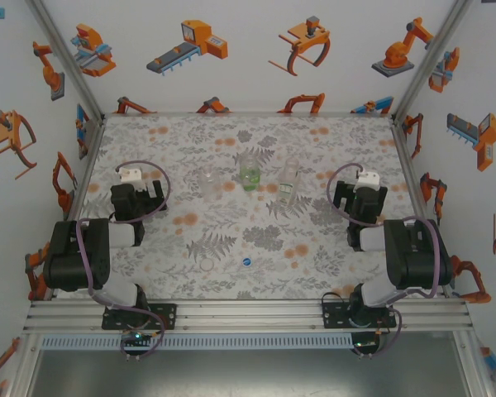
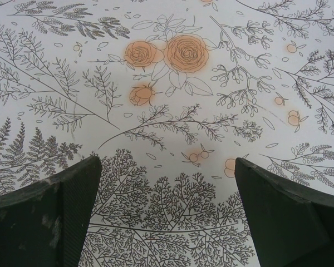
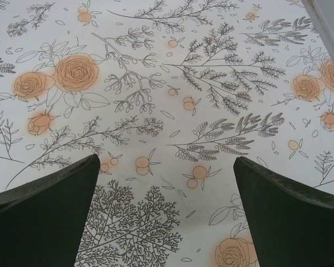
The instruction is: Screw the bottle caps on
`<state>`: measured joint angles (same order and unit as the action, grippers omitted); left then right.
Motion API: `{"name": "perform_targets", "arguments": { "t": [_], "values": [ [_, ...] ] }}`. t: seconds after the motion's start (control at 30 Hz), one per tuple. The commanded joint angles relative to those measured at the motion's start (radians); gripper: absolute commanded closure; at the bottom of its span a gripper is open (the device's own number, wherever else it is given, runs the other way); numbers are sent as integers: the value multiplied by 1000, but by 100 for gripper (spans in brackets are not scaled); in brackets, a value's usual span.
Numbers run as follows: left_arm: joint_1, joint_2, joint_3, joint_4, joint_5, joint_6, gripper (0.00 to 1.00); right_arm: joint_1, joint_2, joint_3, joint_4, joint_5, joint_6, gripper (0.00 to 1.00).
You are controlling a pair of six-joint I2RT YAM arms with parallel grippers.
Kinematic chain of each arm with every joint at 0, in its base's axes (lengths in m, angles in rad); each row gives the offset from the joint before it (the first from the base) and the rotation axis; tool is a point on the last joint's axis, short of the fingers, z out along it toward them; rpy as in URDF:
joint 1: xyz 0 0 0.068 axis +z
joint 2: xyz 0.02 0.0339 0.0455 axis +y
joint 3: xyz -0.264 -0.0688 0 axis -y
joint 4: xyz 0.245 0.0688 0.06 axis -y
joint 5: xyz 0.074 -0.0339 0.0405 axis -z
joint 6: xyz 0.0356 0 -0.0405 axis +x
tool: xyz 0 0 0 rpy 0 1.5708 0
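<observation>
Three small bottles stand in a row at mid-table: a clear bottle (image 1: pixel 208 184) on the left, a green-tinted bottle (image 1: pixel 249 175) in the middle and another clear bottle (image 1: pixel 289 187) on the right. A blue cap (image 1: pixel 246 261) lies nearer the front, with a faint white cap (image 1: pixel 207 264) to its left. My left gripper (image 1: pixel 139 190) (image 2: pixel 167 186) hangs open over bare cloth, left of the bottles. My right gripper (image 1: pixel 360 195) (image 3: pixel 166 181) is open too, right of the bottles. Nothing sits between either pair of fingers.
A floral cloth (image 1: pixel 314 248) covers the table. Metal frame posts and walls with robot pictures close in the left, right and back sides. An aluminium rail (image 1: pixel 248 314) carrying both arm bases runs along the front edge.
</observation>
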<state>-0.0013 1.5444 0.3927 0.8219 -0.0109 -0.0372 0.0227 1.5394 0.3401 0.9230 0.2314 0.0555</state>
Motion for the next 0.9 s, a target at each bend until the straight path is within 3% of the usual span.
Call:
{"name": "perform_targets", "arguments": {
  "t": [0.0, 0.17, 0.33, 0.53, 0.73, 0.87],
  "values": [
    [-5, -6, 21, -1, -5, 0, 3, -7, 0, 20, -9, -6, 5, 1],
    [-5, -4, 23, -3, -2, -1, 3, -6, -12, 14, -4, -38, -11, 4],
    [-18, -15, 26, -11, -9, 14, 3, -6, -138, 11, -103, -80, -26, 4],
    [-56, -132, 39, -140, -133, 10, 3, -5, -342, 18, -292, -244, -55, 6],
    [-101, -304, 103, -424, -239, -67, 3, -5, -510, 65, -481, -484, -55, 8],
    [-115, -409, 139, -543, -210, -164, 3, -6, -561, 94, -527, -637, -53, 10]
  ]
}}
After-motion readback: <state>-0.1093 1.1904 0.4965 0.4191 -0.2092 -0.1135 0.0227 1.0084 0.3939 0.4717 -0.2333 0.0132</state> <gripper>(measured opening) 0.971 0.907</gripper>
